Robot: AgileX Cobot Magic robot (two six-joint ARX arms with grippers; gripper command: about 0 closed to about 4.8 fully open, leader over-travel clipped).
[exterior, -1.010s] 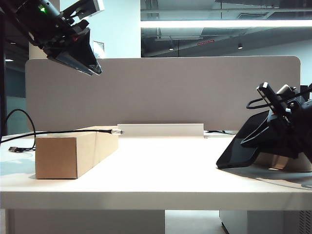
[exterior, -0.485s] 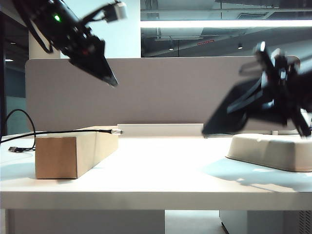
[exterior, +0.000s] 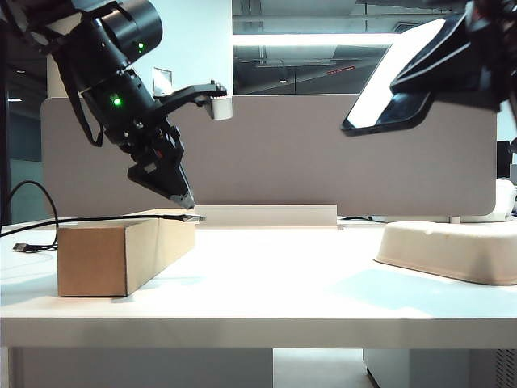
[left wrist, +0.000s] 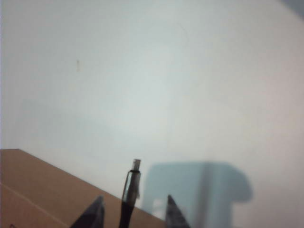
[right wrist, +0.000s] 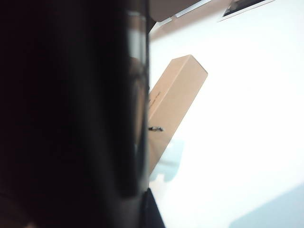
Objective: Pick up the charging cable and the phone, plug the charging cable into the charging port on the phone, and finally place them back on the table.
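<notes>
Because the charging cable [exterior: 97,218] is thin and limp, it should be pinched at its stiff silvery plug [left wrist: 135,167], which juts off the cardboard box [exterior: 121,255] on the tabletop [exterior: 266,299]. Just above it hangs the left gripper [left wrist: 133,211], jaws part open astride the plug. High on the other side, the right gripper [exterior: 477,56] clamps the phone [exterior: 396,81], which looks slick and rigid, above the off-white tray [exterior: 452,250]; only the box edge crowds the pinch.

Glossy phone [exterior: 396,77] screen catches light; matt brown cardboard box [exterior: 121,255]; smooth white table [exterior: 266,299]; grey cloth divider [exterior: 323,153]; silvery metal plug [left wrist: 136,164].
</notes>
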